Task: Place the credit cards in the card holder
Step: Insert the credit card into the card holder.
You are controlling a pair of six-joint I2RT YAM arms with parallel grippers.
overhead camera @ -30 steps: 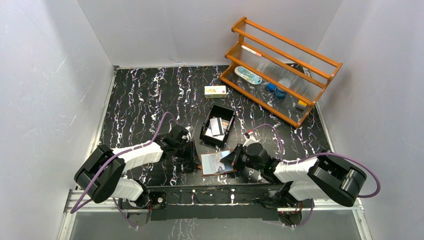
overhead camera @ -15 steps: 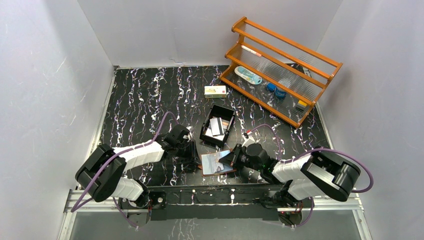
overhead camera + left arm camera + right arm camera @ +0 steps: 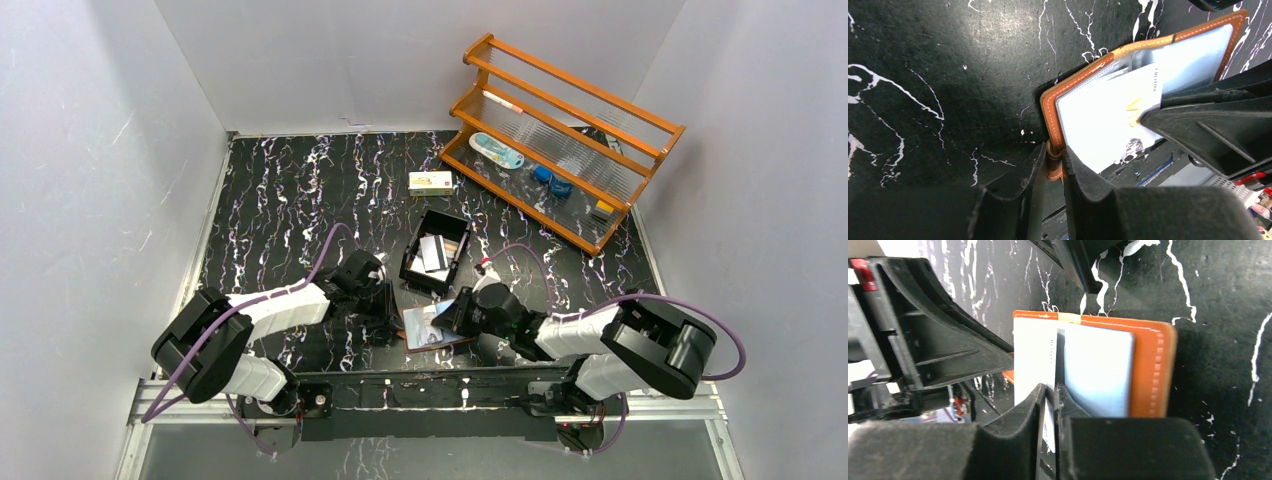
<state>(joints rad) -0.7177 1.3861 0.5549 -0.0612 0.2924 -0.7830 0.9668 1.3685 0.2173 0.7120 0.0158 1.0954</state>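
- Card holder point(image 3: 436, 330): lies open and flat on the table point(image 3: 280, 200), lower middle of the overhead view. It sits just below the black tray point(image 3: 411, 255), between the two grippers.
- Left gripper point(image 3: 1054, 152): fingers are clamped on the holder's snap tab point(image 3: 1054, 169). Judged to be anchoring the holder so it cannot slide while a card is pushed in.
- Right gripper point(image 3: 1050, 390): fingers are nearly together, with the edge of the white card point(image 3: 1033, 355) between them. Whether they grip it or stand slack cannot be told.
- The white card lies across the clear pocket point(image 3: 1098, 370) and appears only partly entered. Insertion is judged unfinished.
- Materials: the holder is tan and leather-look, with pale stitching and rounded corners. The pockets are glossy film, likely to drag on plastic. The card is thin, flat and smooth. The table is hard, black and marbled.
- Further cards point(image 3: 433, 252) lie in the tray.
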